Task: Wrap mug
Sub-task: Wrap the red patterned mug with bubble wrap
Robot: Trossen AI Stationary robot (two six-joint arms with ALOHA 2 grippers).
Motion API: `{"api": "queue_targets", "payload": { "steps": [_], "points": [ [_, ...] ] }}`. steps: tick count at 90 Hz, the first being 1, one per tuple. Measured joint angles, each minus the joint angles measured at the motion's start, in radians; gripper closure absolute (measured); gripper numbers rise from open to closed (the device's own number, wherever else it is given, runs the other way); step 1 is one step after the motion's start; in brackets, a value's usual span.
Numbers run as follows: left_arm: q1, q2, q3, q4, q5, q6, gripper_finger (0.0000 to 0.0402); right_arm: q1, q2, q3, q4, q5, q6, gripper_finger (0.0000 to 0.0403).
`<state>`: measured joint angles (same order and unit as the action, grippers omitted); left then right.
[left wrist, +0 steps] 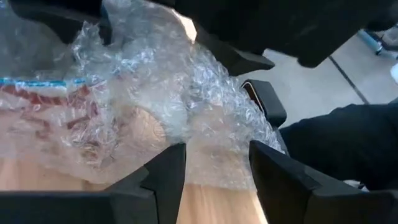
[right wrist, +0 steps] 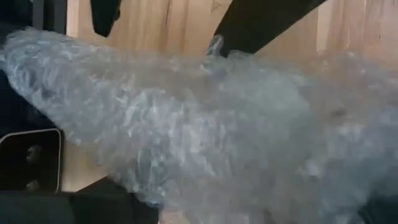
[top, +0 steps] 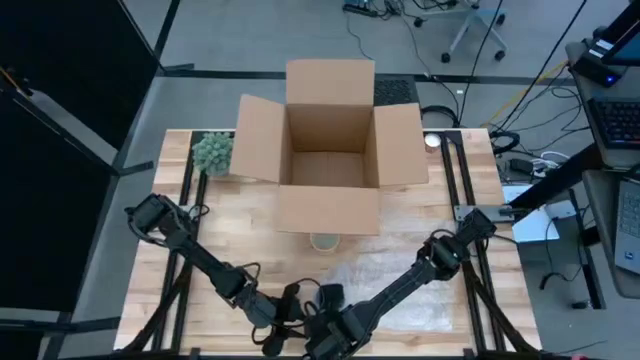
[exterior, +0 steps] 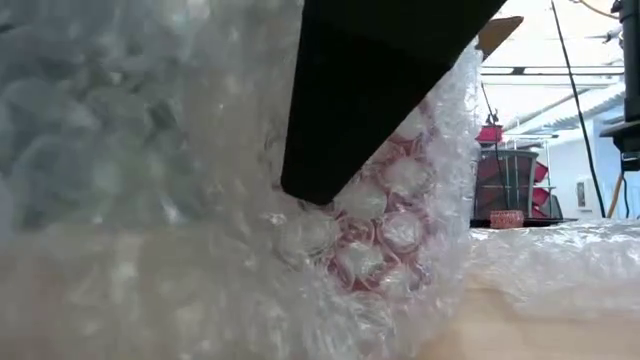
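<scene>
Grippers sit close together at your near table edge: left gripper [top: 275, 335], right gripper [top: 325, 340], both over the bubble wrap [left wrist: 155, 93]. Left fingers [left wrist: 165, 177] are parted, with wrap lying between them but not clamped. Right gripper is buried in wrap; you can't tell its opening. Mug [exterior: 375, 235] shows as red pattern through the wrap. Cardboard box [top: 330, 150] stands open at the far side.
</scene>
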<state>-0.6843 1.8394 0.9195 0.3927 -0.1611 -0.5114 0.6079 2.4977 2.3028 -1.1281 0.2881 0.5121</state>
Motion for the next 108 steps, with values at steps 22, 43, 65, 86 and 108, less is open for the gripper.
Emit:
{"api": "queue_targets", "payload": {
  "steps": [22,43,65,86,108],
  "points": [
    [-0.06,-0.122,0.0,-0.186,-0.12,-0.038,0.0235,0.0,0.0,0.0,-0.001,-0.001,0.0,0.0161],
    [-0.034,-0.164,0.0,-0.18,-0.256,0.11,0.0235,0.0,0.0,0.0,-0.003,-0.001,0.0,0.0161],
    [0.012,-0.159,-0.001,-0.149,-0.24,0.232,0.0235,0.0,0.0,0.0,0.0,-0.001,0.0,0.0161],
    [0.026,-0.149,-0.001,-0.093,-0.238,0.289,0.0235,0.0,-0.001,0.0,0.001,-0.002,-0.011,0.0161],
    [0.037,-0.067,-0.002,0.017,-0.177,0.311,0.0235,-0.005,-0.001,0.001,0.005,-0.015,-0.005,0.0161]
  ]
}}
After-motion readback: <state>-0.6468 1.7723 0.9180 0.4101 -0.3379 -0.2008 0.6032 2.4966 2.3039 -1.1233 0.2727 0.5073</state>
